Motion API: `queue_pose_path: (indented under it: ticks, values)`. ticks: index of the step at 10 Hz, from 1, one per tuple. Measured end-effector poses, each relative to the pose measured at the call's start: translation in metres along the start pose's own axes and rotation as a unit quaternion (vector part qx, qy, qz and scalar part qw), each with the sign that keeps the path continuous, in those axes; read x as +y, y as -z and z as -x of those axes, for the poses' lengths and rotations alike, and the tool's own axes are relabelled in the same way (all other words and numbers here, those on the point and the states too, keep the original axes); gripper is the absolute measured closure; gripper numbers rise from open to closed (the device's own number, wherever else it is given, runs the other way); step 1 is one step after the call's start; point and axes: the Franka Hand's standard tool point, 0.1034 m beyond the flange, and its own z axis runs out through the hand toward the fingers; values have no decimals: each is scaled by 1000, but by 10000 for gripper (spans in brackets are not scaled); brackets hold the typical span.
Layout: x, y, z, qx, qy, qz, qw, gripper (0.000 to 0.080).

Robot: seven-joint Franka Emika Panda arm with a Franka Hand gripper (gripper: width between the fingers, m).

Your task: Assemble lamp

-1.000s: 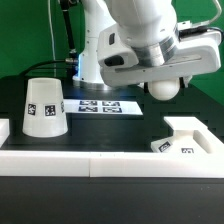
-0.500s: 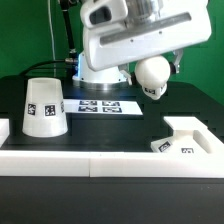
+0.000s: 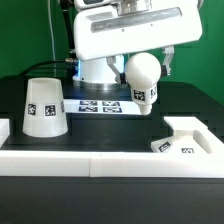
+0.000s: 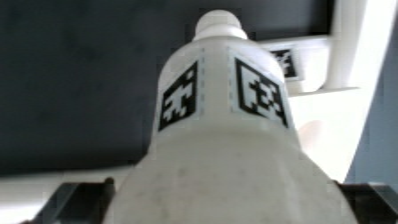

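Observation:
My gripper (image 3: 143, 58) is shut on the white ball bulb (image 3: 141, 76) and holds it in the air above the black table, ball end up and tagged neck pointing down. In the wrist view the bulb (image 4: 217, 120) fills the picture, its neck pointing away from my gripper (image 4: 217, 205), with dark fingers at both sides. The cup-like shade (image 3: 45, 106) stands wide end down at the exterior view's left. The low blocky base (image 3: 182, 136) lies at the exterior view's right, below and to the right of the bulb, against the front rail.
The marker board (image 3: 98, 105) lies flat on the table behind the bulb, at the arm's foot. A long white rail (image 3: 90, 162) runs along the table's front edge. A green wall stands behind.
The hand has turned and lifted; the bulb has moved toward the exterior view's left and now hangs with its tagged neck pointing down. Shade and base have not moved.

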Motion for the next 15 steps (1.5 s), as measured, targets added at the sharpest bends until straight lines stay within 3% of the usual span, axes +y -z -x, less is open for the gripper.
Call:
queue_pose_path:
  ticks: [1, 3, 4, 5, 9, 10, 14, 15]
  values:
    - [7, 3, -4, 50, 47, 34, 997, 222]
    - [17, 12, -17, 117, 91, 81, 986, 222]
    - [16, 12, -19, 117, 82, 77, 987, 222]
    - [8, 15, -24, 112, 56, 63, 990, 222]
    - [-52, 19, -52, 106, -70, 8, 992, 222]
    - [-60, 17, -54, 108, -71, 5, 992, 222]
    - [-57, 16, -53, 107, -66, 7, 992, 222]
    - [-62, 16, -52, 113, -39, 13, 993, 222]
